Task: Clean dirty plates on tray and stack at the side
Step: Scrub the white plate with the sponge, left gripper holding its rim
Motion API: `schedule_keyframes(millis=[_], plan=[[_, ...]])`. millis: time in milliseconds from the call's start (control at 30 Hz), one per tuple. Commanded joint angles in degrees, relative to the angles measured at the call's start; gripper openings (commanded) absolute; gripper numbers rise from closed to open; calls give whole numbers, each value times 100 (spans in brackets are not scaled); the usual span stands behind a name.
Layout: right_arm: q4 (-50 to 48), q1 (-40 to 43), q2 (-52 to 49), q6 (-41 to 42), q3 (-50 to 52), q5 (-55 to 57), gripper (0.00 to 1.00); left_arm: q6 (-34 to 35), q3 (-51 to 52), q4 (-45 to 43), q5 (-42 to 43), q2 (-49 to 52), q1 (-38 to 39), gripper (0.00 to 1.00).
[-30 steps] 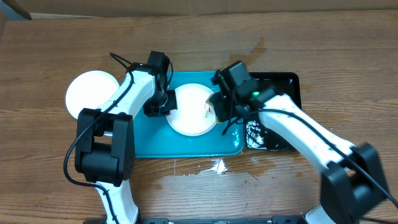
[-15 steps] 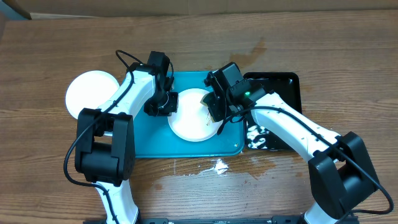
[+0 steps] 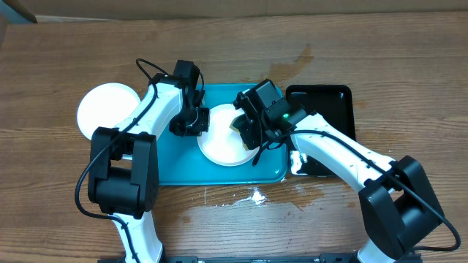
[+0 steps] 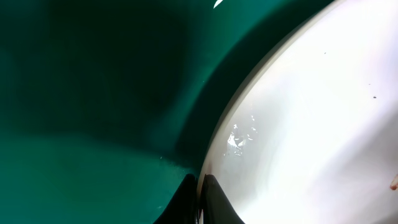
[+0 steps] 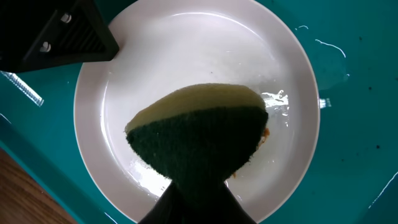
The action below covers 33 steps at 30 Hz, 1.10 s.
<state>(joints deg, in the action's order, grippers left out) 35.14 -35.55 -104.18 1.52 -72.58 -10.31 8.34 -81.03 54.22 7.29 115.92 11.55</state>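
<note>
Dirty plate [image 3: 219, 146]: small, round and white, lying flat in the right half of the large turquoise-blue rectangular plastic tray [image 3: 175, 164], which sits in the middle of the brown wooden table [image 3: 365, 58]. The plate's surface is wet and glistening, and a small orange-brown smear [image 5: 266, 132] shows about halfway between its middle and its rim.

My left claw [image 3: 191, 124] is at the plate's left edge. In my left wrist view the two dark fingertips are drawn together with the plate's thin rim pinched between them, and the tray floor lies dark beside it.

My right claw [image 5: 193, 199] is clamped on a sponge [image 5: 199, 137], yellow with a dark green scouring face. The sponge is over the middle of the plate with its green side toward my wrist camera, and the smear sits at its right edge. I cannot tell whether the sponge presses on the plate or hangs just above it.

A second white plate [image 3: 102, 109], round and plain, lies on the bare table just left of the tray. A smaller glossy black rectangular tray [image 3: 325, 109] lies against the turquoise tray's right side, partly under my right arm. A small puddle of water [image 3: 256, 196] shines on the table just in front of the turquoise tray.
</note>
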Motion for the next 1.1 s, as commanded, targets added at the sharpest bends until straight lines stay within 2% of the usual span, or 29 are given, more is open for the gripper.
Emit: schedule_keyframes(millis=[0,67,100,167,233,267,533,667,867,1067], plan=[[-42,-13,42,-28,4,-48,13,-44,-76,-11,24,-144,15,6],[-39,-13,39,-28,15,-48,13,-44,-76,-9,24,-144,15,6],[-37,-13,35,-28,15,-48,18,-44,-76,-9,24,-144,15,6],[-39,-13,31,-28,15,-50,45,-44,-76,-11,24,-144,15,6],[-46,-13,31,-28,15,-48,56,-44,-76,-11,24,-144,15,6],[-46,-13,31,-28,15,-48,58,-44,-76,-11,24,-144,15,6],[168,-15,26,-79,15,20,56,-44,-76,-4,26,-144,15,5],[306,-122,-94,-162,20,22,49,-44,-76,-9,26,-144,15,5],[282,-380,-420,-179,20,439,46,-44,-76,-4,24,-144,15,5],[304,-409,-435,-179,20,452,31,-44,-76,-4,24,-144,15,4]])
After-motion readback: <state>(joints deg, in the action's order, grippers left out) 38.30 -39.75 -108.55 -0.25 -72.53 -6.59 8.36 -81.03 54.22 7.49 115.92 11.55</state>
